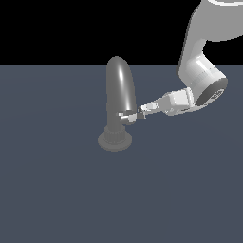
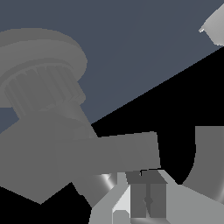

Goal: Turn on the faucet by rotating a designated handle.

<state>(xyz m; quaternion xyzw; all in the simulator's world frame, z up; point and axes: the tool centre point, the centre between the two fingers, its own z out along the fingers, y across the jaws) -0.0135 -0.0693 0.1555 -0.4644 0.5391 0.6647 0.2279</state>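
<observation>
The grey faucet [image 1: 120, 85] stands on the dark floor with its arched spout up and its round base [image 1: 114, 141] below. The short silver handle [image 1: 128, 115] sticks out of the lower stem toward the exterior view's right. My gripper [image 1: 141, 113] reaches in from the exterior view's right and its tips meet the handle's outer end. In the wrist view the handle [image 2: 127, 151] is a grey bar from the stem, with the ribbed collar [image 2: 39, 89] beyond it. The gripper [image 2: 148, 176] is shut, pads together just beside the bar's end, with nothing between them.
The white arm [image 1: 201, 78] comes down from the upper right of the exterior view. The flat dark grey floor [image 1: 57, 190] spreads around the faucet. Part of the spout's curve [image 2: 210, 162] shows close to the gripper in the wrist view.
</observation>
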